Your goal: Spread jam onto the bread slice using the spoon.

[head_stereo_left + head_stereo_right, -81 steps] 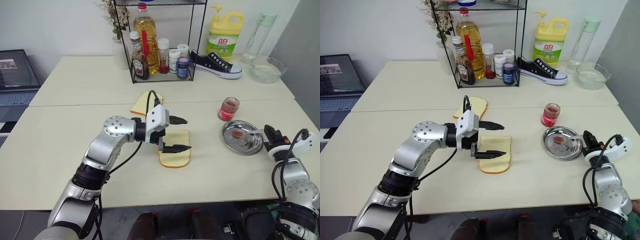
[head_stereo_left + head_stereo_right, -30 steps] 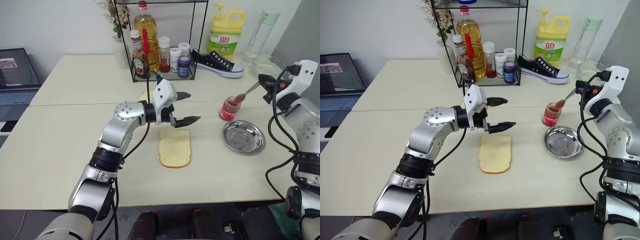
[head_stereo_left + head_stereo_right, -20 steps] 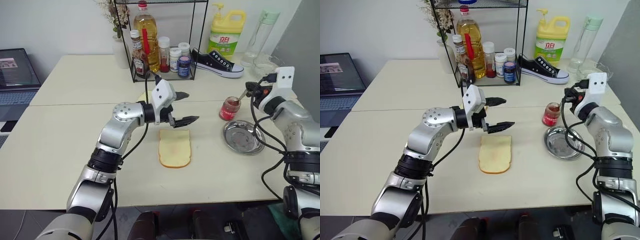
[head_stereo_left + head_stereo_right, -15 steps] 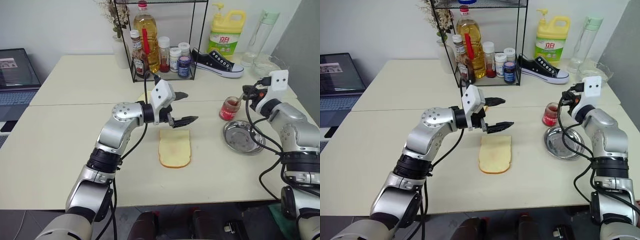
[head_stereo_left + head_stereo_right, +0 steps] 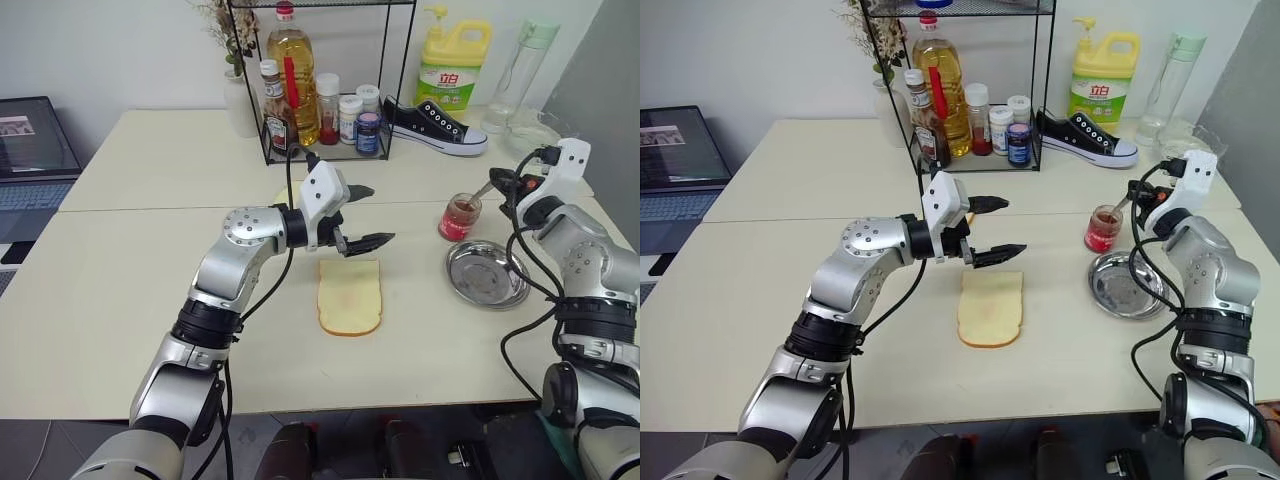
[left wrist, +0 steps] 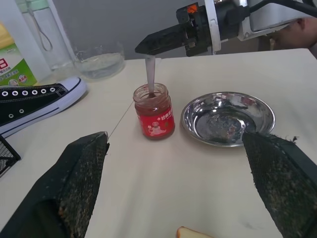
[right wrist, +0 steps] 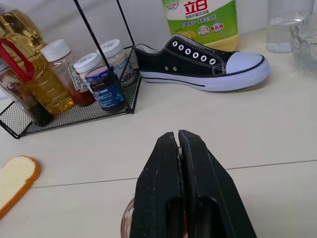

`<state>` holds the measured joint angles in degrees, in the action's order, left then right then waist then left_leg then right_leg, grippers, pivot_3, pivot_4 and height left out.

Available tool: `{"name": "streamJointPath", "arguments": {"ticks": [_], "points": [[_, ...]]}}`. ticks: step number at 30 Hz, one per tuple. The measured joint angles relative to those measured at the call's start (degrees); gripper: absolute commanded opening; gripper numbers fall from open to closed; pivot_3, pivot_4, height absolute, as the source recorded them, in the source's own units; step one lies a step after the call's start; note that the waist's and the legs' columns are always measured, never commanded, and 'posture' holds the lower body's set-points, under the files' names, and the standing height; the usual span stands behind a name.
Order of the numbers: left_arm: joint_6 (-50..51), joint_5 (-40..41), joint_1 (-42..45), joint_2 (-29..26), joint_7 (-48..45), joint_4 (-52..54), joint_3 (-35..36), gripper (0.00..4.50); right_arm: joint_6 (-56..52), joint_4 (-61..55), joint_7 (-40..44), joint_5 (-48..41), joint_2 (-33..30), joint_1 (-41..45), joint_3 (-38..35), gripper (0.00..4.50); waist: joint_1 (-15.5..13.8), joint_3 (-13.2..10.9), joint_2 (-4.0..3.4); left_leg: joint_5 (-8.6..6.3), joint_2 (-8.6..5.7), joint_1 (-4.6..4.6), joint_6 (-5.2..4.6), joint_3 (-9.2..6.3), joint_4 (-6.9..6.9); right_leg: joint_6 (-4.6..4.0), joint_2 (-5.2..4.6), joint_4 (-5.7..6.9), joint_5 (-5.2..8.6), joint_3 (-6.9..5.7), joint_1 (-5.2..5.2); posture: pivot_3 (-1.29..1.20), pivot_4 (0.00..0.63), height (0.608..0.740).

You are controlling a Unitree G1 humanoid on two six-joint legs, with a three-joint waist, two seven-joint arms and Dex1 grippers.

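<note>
The bread slice (image 5: 350, 297) lies flat on the table's middle, pale yellow with a tan crust. Just above its far end my left gripper (image 5: 375, 213) hovers open and empty, pointing toward the right side. The jam is a red mass in a small clear jar (image 5: 460, 217) to the right. My right gripper (image 5: 505, 181) is shut on the spoon (image 6: 150, 74). The spoon's silver handle slants down from the fingers (image 7: 178, 163), and its bowl is sunk in the jam jar (image 6: 154, 112).
A round steel dish (image 5: 487, 273) sits just in front of the jar. A smaller slice (image 7: 15, 181) lies behind my left gripper. A wire rack of bottles (image 5: 318, 110), a black shoe (image 5: 432, 128), a detergent jug (image 5: 447, 70) and a glass bowl (image 6: 99, 59) line the far side.
My right gripper has risen and carried the spoon over, so the bowl that lay in the steel dish now sits inside the jar. The left arm has risen a little and shifted toward the far side.
</note>
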<state>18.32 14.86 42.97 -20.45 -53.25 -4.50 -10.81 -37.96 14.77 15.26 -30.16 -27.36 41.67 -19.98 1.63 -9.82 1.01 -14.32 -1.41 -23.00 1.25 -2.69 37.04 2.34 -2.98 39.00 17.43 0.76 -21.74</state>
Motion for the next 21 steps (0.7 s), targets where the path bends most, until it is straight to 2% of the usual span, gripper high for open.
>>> {"name": "streamJointPath", "arguments": {"ticks": [14,21], "points": [[-0.22,-0.01,0.02,-0.02,-1.24,-0.06,-0.02,4.50,-2.80,-2.06,-2.09,-1.04,0.24,0.00,-3.76,0.05,0.01,0.00,0.00,0.00,0.00,-0.01,0.00,0.01,0.00,0.00,0.01,0.01,0.00,0.00,-0.01,0.00,0.150,0.740],[-0.33,-0.03,0.04,-0.02,-1.44,-0.28,-0.02,4.50,-4.62,-2.28,-4.67,-4.39,0.78,0.49,-7.37,0.05,0.01,0.00,0.00,0.00,0.00,-0.01,-0.01,0.01,-0.01,0.00,0.01,0.01,0.00,0.00,0.00,0.00,0.150,0.740]]}}
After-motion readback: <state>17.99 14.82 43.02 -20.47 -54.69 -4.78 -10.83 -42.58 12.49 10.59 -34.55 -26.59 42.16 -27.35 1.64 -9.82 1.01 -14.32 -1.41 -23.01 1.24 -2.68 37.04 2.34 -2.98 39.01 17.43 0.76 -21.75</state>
